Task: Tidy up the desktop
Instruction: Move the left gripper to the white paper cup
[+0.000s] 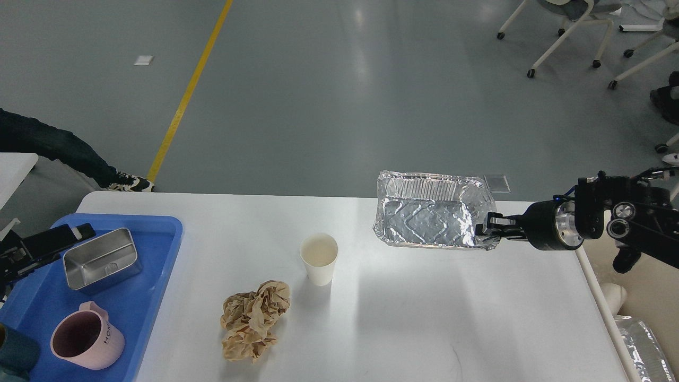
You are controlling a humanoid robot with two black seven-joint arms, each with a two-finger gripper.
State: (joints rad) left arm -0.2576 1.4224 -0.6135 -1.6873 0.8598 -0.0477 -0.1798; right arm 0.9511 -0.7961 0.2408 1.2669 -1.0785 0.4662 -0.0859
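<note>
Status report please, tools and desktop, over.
Right tool shut on foil tray, lifted over desktop. Left tool over blue tray, state unclear. Paper cup, crumpled paper remain.

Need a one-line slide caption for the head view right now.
Right hand lifts a foil tray by its rim above the desktop, where a paper cup and crumpled brown paper remain.

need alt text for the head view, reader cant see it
The right gripper holds a foil tray by its rim above the white desktop. A paper cup and crumpled brown paper sit on it.
</note>
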